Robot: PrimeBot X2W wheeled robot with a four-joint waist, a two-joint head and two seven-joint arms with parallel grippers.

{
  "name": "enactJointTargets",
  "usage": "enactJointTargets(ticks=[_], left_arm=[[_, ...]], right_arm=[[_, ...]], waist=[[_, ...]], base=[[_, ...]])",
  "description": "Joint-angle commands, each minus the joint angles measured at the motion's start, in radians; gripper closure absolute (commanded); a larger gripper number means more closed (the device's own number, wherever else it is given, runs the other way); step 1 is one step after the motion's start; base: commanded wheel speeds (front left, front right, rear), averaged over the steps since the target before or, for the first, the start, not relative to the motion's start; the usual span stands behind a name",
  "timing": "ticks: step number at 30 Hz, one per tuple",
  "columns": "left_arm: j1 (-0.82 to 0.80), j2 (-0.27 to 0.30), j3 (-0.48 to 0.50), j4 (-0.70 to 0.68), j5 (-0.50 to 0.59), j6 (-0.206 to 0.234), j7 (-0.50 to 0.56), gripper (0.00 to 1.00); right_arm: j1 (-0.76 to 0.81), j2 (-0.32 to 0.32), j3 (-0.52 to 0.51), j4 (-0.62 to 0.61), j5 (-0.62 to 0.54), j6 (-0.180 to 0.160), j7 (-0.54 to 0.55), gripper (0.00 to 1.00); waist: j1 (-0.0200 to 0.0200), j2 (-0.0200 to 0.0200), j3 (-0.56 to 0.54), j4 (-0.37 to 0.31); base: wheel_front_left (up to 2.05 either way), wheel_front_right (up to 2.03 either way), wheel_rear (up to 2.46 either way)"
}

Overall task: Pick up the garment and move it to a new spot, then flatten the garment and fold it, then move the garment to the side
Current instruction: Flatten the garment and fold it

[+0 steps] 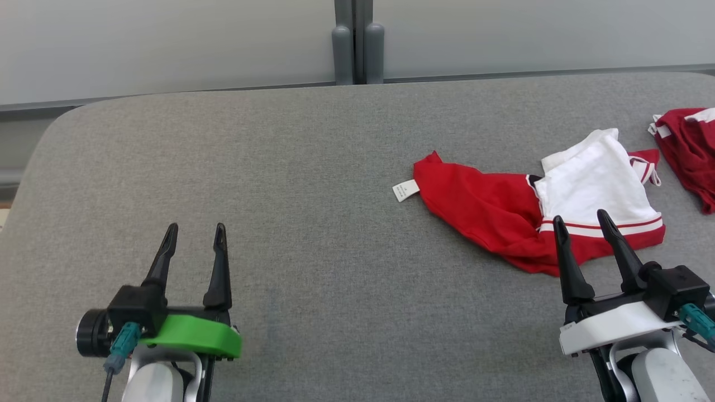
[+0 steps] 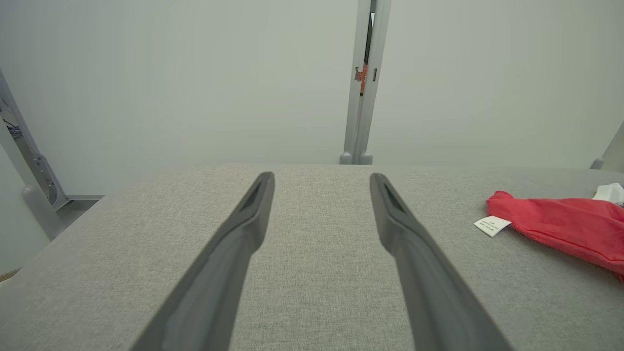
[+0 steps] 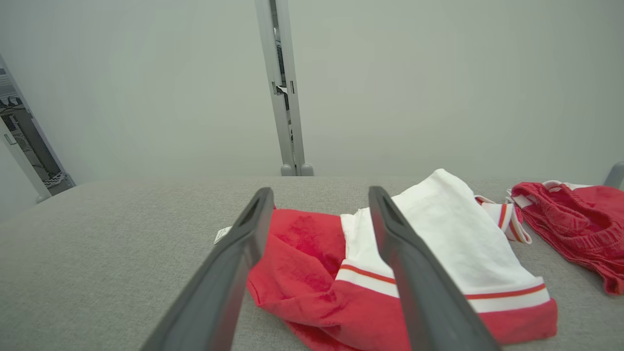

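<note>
Red and white cloth, the garment [image 1: 503,215], lies crumpled on the right half of the grey counter [image 1: 268,167], not yet lifted, flattened or folded. Its long axis runs across the counter, left to right in the head view. A red end with a small white label [image 1: 405,190] points toward the middle of the counter, and a white panel with red stripes is heaped on the right end. The right tool [image 1: 580,216] is plainly the nearer of the 2. Its 2 dark fingers stand apart with nothing between them, and their tips sit over the garment's near edge, by the striped hem. In the right wrist view the cloth lies straight ahead, between and beneath the fingers; whether the tips touch it I cannot tell. The left tool [image 1: 196,228] is also spread wide and empty, above bare counter and well apart from the garment, which lies off to its right with the label end nearest. A second red piece of clothing [image 1: 690,148] lies by the counter's right edge, just beside the garment. The pickup looks to be step 1, and it likely turns on the left tool closing on the label end. The left arm would have to travel right to reach the label end.
</note>
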Motion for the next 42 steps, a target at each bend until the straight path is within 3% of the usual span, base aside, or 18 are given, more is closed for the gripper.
enactJointTargets(ticks=[1, 10, 21, 30, 41, 42], left_arm=[[-0.043, 0.006, -0.009, 0.009, 0.013, -0.008, -0.003, 0.00], [-0.317, 0.032, -0.138, 0.136, 0.041, -0.025, -0.003, 0.00], [-0.634, 0.065, -0.407, 0.426, -0.025, -0.026, 0.004, 0.00], [-0.762, 0.085, -0.576, 0.677, -0.116, -0.026, 0.018, 0.00], [-0.816, 0.067, -0.683, 0.894, -0.235, -0.026, 0.044, 0.00], [-0.815, 0.063, -0.697, 0.902, -0.245, -0.026, 0.047, 0.33]], right_arm=[[-0.002, 0.003, -0.002, -0.007, -0.010, 0.000, -0.003, 0.00], [-0.052, 0.021, -0.004, -0.024, -0.019, 0.000, -0.003, 0.00], [-0.087, 0.050, -0.024, -0.032, -0.012, 0.000, -0.003, 0.00], [-0.115, 0.066, -0.020, -0.020, -0.002, 0.000, -0.003, 0.00], [-0.143, 0.078, -0.011, -0.004, -0.001, 0.000, -0.003, 0.00], [-0.144, 0.078, -0.010, -0.004, -0.002, 0.000, -0.003, 0.00]], waist=[[0.0000, 0.0000, 0.020, -0.027], [0.0000, 0.0000, 0.091, -0.148], [0.0000, 0.0000, 0.186, -0.294], [0.0000, 0.0000, 0.243, -0.360], [0.0000, 0.0000, 0.275, -0.395], [0.0000, 0.0000, 0.275, -0.397]], base=[[0.00, 0.00, 0.00], [0.00, 0.00, 0.00], [0.00, 0.00, 0.00], [0.00, 0.00, 0.00], [0.00, 0.00, 0.00], [0.00, 0.00, 0.00]])
